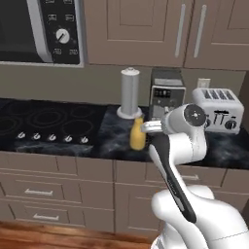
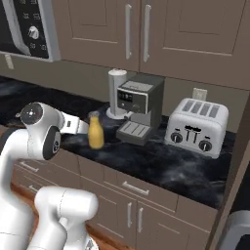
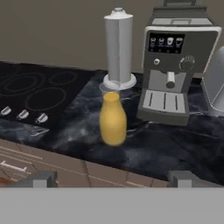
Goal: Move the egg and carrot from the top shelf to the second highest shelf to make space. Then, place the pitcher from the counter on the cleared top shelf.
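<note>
The yellow-orange pitcher (image 1: 137, 136) (image 2: 95, 135) (image 3: 113, 120) stands upright near the front edge of the black marbled counter (image 1: 112, 146) (image 2: 161, 163) (image 3: 162, 146). My gripper (image 3: 112, 179) is open, its two dark fingertips (image 3: 41, 178) wide apart at the bottom of the hand view. It hangs level in front of the counter edge, pointing at the pitcher and a short way off from it, touching nothing. The white hand (image 1: 151, 127) (image 2: 73, 125) sits just before the pitcher in the base views. The egg, the carrot and both shelves are out of view.
Behind the pitcher stands a grey upright cylinder on a round base (image 1: 130, 92) (image 2: 116, 92) (image 3: 118, 48). A coffee machine (image 1: 166, 95) (image 2: 139, 107) (image 3: 175, 65) is to its right, then a toaster (image 1: 218, 110) (image 2: 197, 126). A cooktop (image 1: 44, 121) (image 3: 35, 94) lies left, under a microwave (image 1: 39, 29).
</note>
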Available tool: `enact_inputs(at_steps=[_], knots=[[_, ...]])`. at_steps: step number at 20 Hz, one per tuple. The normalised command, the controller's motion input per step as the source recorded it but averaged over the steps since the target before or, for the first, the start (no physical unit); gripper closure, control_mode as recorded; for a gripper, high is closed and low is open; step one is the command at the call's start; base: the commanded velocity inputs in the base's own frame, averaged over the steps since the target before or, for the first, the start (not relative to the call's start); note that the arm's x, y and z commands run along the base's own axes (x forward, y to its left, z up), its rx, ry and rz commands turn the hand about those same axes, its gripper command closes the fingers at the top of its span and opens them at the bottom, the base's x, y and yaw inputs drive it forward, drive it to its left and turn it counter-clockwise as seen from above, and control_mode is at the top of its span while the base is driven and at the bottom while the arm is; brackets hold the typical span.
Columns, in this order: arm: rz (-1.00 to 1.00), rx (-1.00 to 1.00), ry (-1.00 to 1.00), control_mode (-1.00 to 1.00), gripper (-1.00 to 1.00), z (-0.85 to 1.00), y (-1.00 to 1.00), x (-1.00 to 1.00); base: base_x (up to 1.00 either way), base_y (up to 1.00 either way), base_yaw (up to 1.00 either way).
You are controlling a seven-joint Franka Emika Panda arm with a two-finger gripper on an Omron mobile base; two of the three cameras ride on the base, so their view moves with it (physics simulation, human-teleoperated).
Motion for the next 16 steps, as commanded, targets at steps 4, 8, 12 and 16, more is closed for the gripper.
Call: enact_inputs(at_steps=[4, 8, 12, 16], knots=[[0.00, 0.00, 0.00, 1.00, -1.00, 0.00, 0.00, 0.00, 0.71, 0.04, -0.20], [0.00, 0.00, 0.00, 1.00, -1.00, 0.00, 0.00, 0.00, 0.48, 0.01, -0.15], [0.00, 0.00, 0.00, 1.00, -1.00, 0.00, 0.00, 0.00, 0.26, 0.17, -0.08], [0.00, 0.00, 0.00, 1.00, -1.00, 0.00, 0.00, 0.00, 0.01, 0.40, -0.02]])
